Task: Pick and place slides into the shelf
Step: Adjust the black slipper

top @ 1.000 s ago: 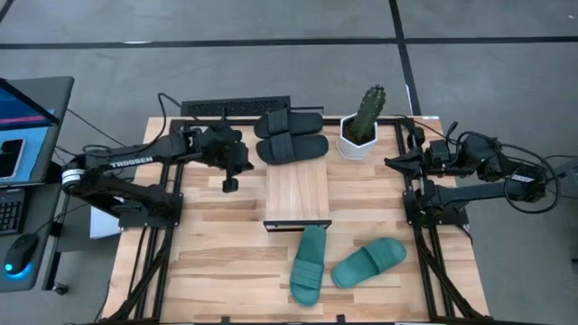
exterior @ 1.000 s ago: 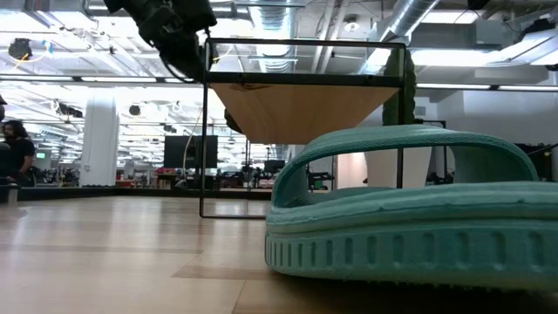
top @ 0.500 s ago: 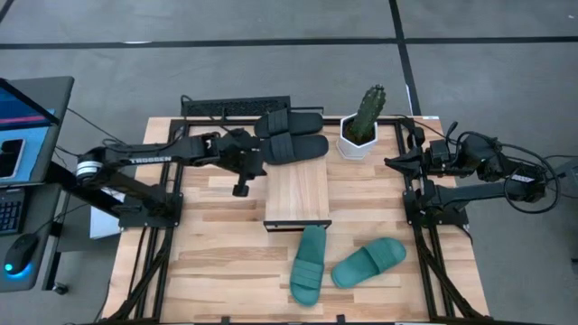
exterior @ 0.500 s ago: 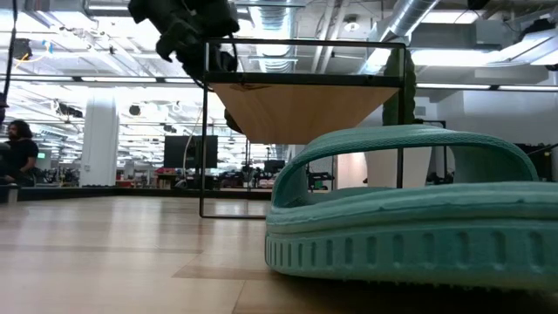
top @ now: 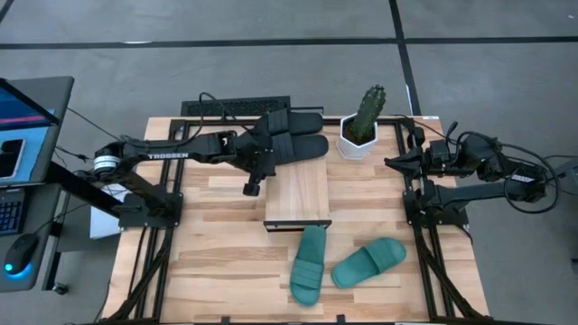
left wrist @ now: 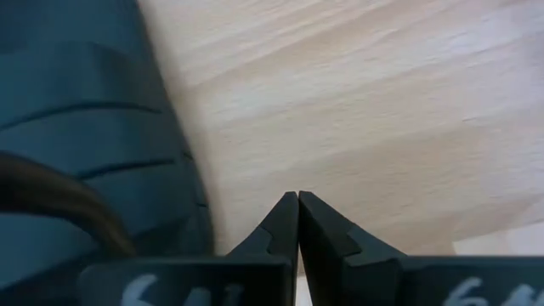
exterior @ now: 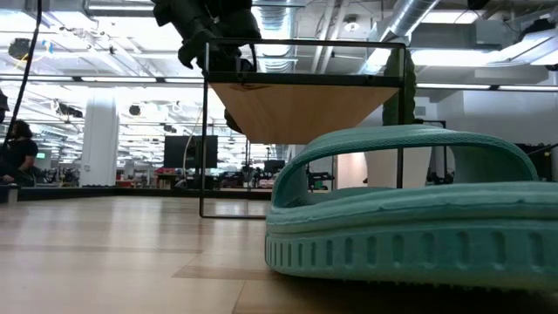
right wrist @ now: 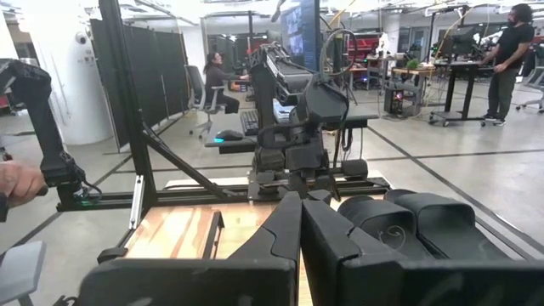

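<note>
Two black slides lie side by side across the far end of the shelf, soles down on its light-wood top. Two teal slides lie on the table by its near edge; one fills the low view. My left gripper is shut and slants down over the shelf's left edge. It hovers over bare wood right beside the nearer black slide, with nothing between its fingers. My right gripper waits shut at the table's right side.
A cactus in a white pot stands just right of the black slides. A black keyboard lies at the table's far edge. The shelf's black frame stands on the table. A person's hand shows beyond the table's near side.
My left gripper has swung toward the table's right edge and sunk a little. It has come from over the open table to the shelf's left edge, beside the nearer black slide. The slides have not moved.
</note>
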